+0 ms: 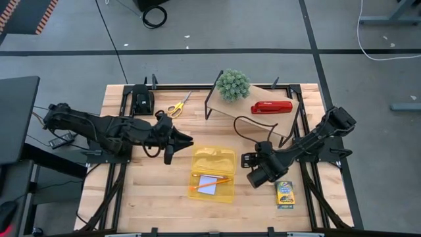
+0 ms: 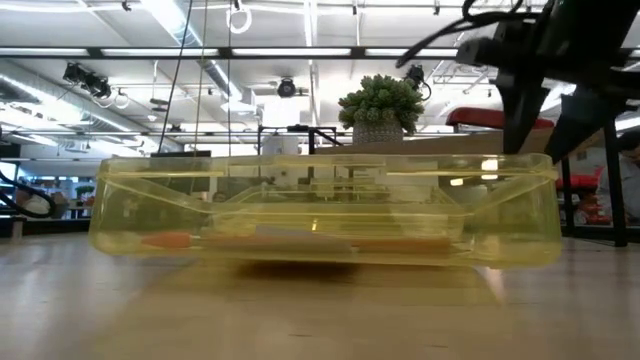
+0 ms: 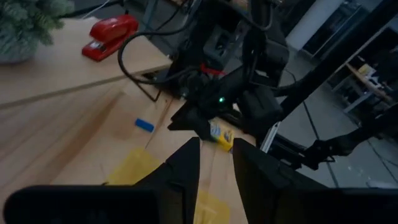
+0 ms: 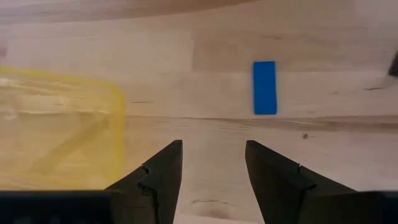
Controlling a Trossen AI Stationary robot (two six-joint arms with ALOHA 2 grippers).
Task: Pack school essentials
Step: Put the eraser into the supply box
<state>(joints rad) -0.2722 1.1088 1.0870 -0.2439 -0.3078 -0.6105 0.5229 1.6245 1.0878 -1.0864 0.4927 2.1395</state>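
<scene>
On the wooden table (image 1: pixel 158 197), a yellow case (image 1: pixel 213 173) lies open near the front edge holding orange pencils (image 1: pixel 209 186) and a pale blue notepad (image 1: pixel 209 184); a warehouse-like room stretches behind. My right gripper (image 4: pixel 211 177), fingers parted and empty, points at the blue eraser (image 4: pixel 264 87) beside the case. My left gripper (image 3: pixel 216 165), narrowly parted and empty, hovers by the case's far-left corner.

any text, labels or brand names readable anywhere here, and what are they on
None can be read.
Crayon box: green-and-yellow printing on its face, too small to read.
Red stapler: no legible marking.
Yellow case: clear plastic; no label can be made out.
Blue eraser: plain face, no print.
Signs in the room behind, in the low view: too blurred to read.
</scene>
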